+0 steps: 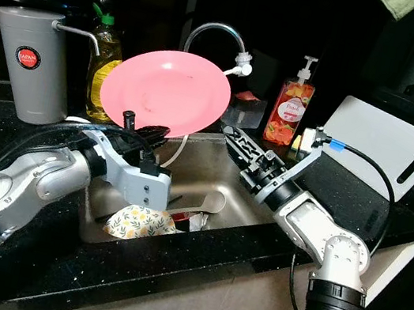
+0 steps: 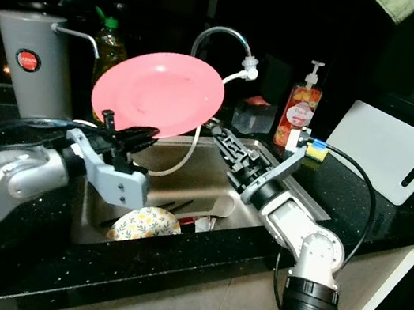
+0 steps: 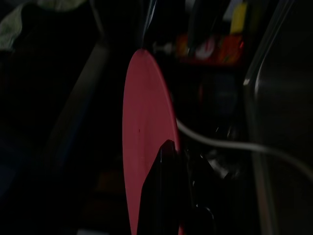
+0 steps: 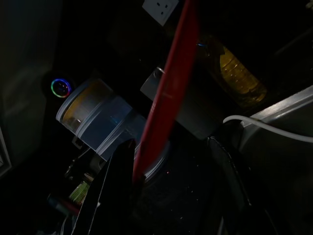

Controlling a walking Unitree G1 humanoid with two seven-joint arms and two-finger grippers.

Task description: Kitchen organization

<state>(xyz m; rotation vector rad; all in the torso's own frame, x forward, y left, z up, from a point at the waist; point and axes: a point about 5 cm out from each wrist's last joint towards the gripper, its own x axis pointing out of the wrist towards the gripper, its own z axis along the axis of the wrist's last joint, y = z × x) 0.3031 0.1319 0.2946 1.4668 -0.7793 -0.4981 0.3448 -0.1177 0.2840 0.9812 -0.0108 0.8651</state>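
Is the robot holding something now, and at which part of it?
The left tool holds the pink plate by its lower rim, above the sink. The right tool is at the plate's right edge; contact unclear.

Pink round plate (image 1: pixel 168 90) held tilted on edge above sink, face toward camera, lower rim gripped.

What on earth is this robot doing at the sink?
It is handling dishes. Its left gripper is shut on the lower edge of a pink plate, holding it upright above the steel sink. The right gripper reaches in beside the plate's right edge, open and not clearly gripping it. A floral bowl and other dishes lie in the sink. On the dark counter stand a grey water dispenser, a dish soap bottle, a soap pump bottle and a white cutting board.
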